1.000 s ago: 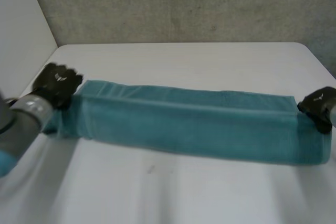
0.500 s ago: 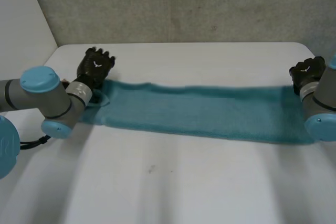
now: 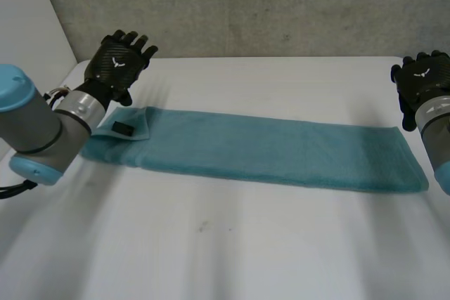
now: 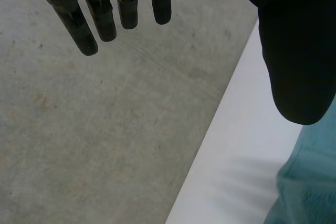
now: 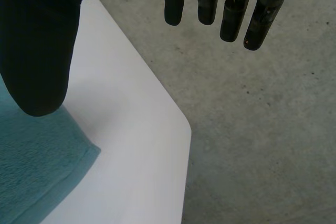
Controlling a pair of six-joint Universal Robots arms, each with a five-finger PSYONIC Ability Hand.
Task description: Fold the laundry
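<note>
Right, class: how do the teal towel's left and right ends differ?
The towel's left end has a corner flipped over; the right end lies flat. The left end shows a dark label; the right end shows none. Both rest on the white table.

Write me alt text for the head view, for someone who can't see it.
A teal towel, folded into a long strip, lies across a white table. The left hand and right hand hover open near its two ends, holding nothing. A dark label shows at the left-hand end.
</note>
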